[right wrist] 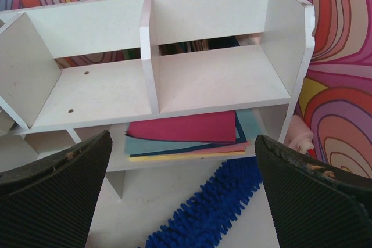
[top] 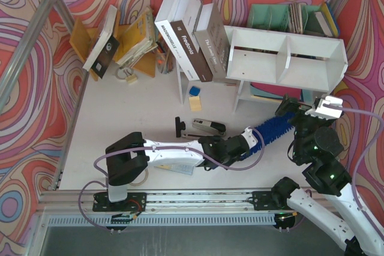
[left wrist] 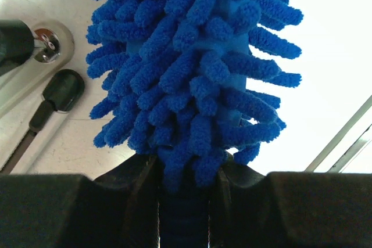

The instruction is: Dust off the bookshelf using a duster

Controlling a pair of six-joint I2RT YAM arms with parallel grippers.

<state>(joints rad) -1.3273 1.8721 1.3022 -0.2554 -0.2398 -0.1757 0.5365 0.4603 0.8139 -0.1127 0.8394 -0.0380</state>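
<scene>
Raising the duster [top: 277, 127], clamped at its head's root in the left hand [top: 251, 141] and lying low before the bookshelf [top: 258, 61], should precede sweeping both upper compartments, with the right hand [right wrist: 181, 140], jaws apart and empty, moved clear.

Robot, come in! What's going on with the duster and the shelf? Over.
Left pincer shut on duster. Right pincer open, empty, facing bookshelf. Duster head low, before the bottom level. Coloured sheets stacked there; nothing else blocking.
</scene>
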